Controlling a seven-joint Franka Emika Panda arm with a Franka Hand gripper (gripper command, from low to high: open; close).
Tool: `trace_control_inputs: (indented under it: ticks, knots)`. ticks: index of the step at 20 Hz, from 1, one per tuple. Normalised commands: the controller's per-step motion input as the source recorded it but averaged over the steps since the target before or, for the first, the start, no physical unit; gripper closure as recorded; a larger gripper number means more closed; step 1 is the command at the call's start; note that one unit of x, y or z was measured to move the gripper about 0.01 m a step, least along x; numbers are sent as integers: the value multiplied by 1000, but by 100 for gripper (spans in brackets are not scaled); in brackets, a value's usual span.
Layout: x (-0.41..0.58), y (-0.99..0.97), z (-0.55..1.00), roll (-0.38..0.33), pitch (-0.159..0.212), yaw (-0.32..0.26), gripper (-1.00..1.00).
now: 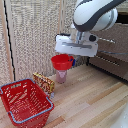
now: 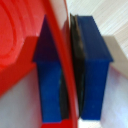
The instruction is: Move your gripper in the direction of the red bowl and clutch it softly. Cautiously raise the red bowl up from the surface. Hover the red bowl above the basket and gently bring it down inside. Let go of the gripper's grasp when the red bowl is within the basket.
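Above the tabletop (image 1: 95, 100), the gripper (image 1: 71, 62) carries the red bowl (image 1: 62, 62) clear of the surface, its jaws clenched on the bowl's rim. From the wrist view, one blue fingertip (image 2: 49, 75) sits inside the rim and the other outside, which is why the thin wall stays pinched and the bowl (image 2: 22, 45) hangs to one side. A pinkish cup (image 1: 61, 76) stands just below it. The basket (image 1: 25, 102) waits open-topped, well apart toward the exterior view's left, beside a small box (image 1: 44, 81); the carry across looks like the step in hand.
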Motion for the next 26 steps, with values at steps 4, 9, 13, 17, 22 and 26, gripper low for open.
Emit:
trace_control_inputs:
  ticks: [4, 9, 13, 17, 22, 26]
  knots:
    - [336, 840, 256, 0, 45, 49, 100]
    - [334, 859, 241, 0, 38, 42, 100]
    - [340, 877, 205, 0, 28, 33, 100]
    - [336, 893, 114, -1, 42, 36, 100]
    - [165, 850, -19, -30, 80, 51, 100]
    - [-26, 719, -356, -72, 91, 68, 100]
